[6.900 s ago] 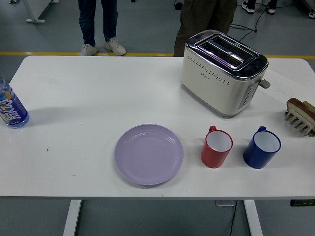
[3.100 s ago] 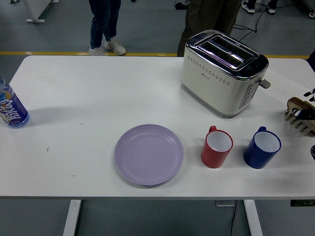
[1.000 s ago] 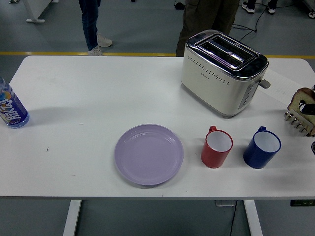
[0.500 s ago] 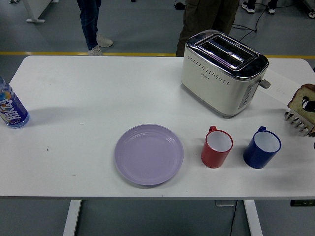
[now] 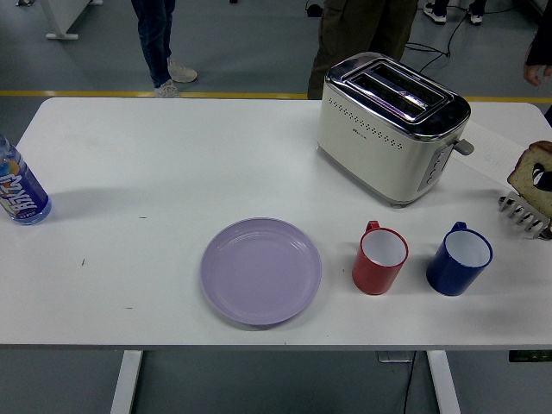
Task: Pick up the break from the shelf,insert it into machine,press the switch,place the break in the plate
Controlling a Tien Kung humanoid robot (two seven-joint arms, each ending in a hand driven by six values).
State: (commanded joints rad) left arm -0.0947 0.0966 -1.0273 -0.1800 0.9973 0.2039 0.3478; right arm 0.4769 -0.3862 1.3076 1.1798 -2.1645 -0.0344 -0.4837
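A slice of bread (image 5: 526, 169) is at the right edge of the table, just starting to rise, its lower part still in the small toast rack (image 5: 523, 210). Only a bit of my right hand (image 5: 542, 179) shows at the picture's edge, its black fingers pinching the slice. The cream and chrome toaster (image 5: 392, 116) stands at the back right with its slots facing up and its lever (image 5: 464, 147) on the right end. Near the front of the table lies the lilac plate (image 5: 261, 270) with nothing on it. My left arm is out of sight.
A red cup (image 5: 379, 258) and a blue cup (image 5: 459, 258) stand between the plate and the rack. A water bottle (image 5: 19, 190) sits at the left edge. People stand beyond the far side, and a hand (image 5: 536, 69) shows at top right.
My right hand came in from the right, took the bread on the rack, and has only begun to lift it, not yet off the rack.
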